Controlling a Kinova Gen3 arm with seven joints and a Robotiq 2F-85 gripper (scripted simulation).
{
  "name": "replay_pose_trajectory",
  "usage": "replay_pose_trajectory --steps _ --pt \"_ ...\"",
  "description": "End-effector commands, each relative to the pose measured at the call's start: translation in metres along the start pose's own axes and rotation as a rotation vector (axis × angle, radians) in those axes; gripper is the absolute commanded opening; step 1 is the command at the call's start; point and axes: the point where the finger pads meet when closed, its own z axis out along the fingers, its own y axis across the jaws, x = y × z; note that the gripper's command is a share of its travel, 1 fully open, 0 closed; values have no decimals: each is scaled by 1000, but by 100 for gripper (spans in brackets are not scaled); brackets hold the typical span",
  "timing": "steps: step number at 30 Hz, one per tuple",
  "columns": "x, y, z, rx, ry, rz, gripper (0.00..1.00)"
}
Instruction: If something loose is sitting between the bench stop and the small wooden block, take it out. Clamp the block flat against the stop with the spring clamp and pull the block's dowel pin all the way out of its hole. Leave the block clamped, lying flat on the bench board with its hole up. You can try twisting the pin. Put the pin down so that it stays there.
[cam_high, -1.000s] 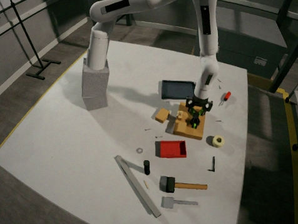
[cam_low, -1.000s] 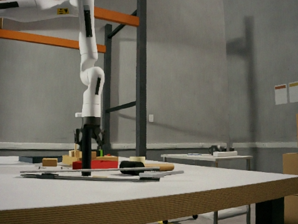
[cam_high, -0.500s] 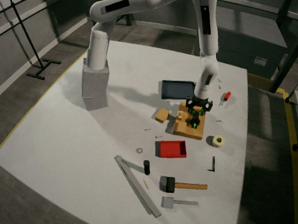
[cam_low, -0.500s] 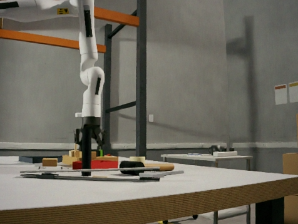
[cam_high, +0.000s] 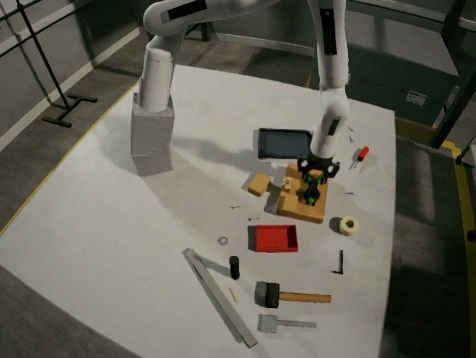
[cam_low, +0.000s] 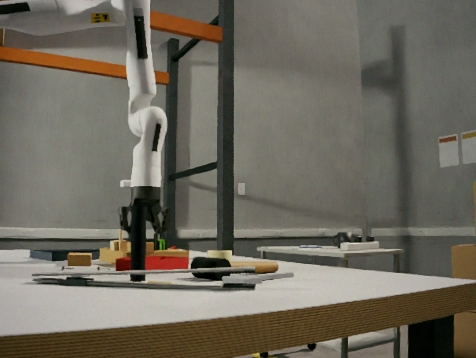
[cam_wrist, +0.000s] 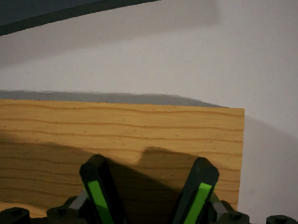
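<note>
The bench board (cam_high: 315, 217) (cam_wrist: 150, 120) lies on the table. A pale raised wooden piece, apparently the bench stop (cam_high: 288, 202), is on its left side. Behind it sits the small cream block (cam_high: 286, 185) (cam_low: 119, 245), with the thin dowel pin (cam_low: 120, 235) standing up from it. Whether something loose lies between them I cannot tell. The black and green spring clamp (cam_high: 312, 196) (cam_low: 161, 244) stands on the board right of the block, handles up. My gripper (cam_high: 314, 180) (cam_wrist: 148, 207) points down, its fingers closed against the outsides of both handles. The clamp's jaws are hidden in the wrist view.
A loose wooden block (cam_high: 259, 185) (cam_low: 79, 259) lies left of the board. A dark tray (cam_high: 284, 143) (cam_wrist: 50, 14) is behind it, a red bin (cam_high: 276, 238) (cam_low: 172, 263) in front, a tape roll (cam_high: 346, 228) to the right. A black cylinder (cam_high: 234, 267) (cam_low: 138, 250) stands nearer the front.
</note>
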Motion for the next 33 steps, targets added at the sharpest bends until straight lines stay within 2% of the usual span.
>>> replay_pose_trajectory --steps 1,6,7,12,13,18,19,26,27,32,33 --pt "0 0 -1 -1 0 0 64" --pt "0 0 -1 -1 0 0 64" --pt "0 0 -2 -1 0 0 58" --pt "0 0 -3 -1 0 0 58" --pt "0 0 -3 -1 0 0 52" --pt "0 0 -4 -1 0 0 52" --pt "0 0 -4 -1 0 0 46" --pt "0 0 -5 -1 0 0 46" --pt "0 0 -5 -1 0 0 40" --pt "0 0 -6 -1 0 0 40" --pt "0 0 -6 -1 0 0 34"
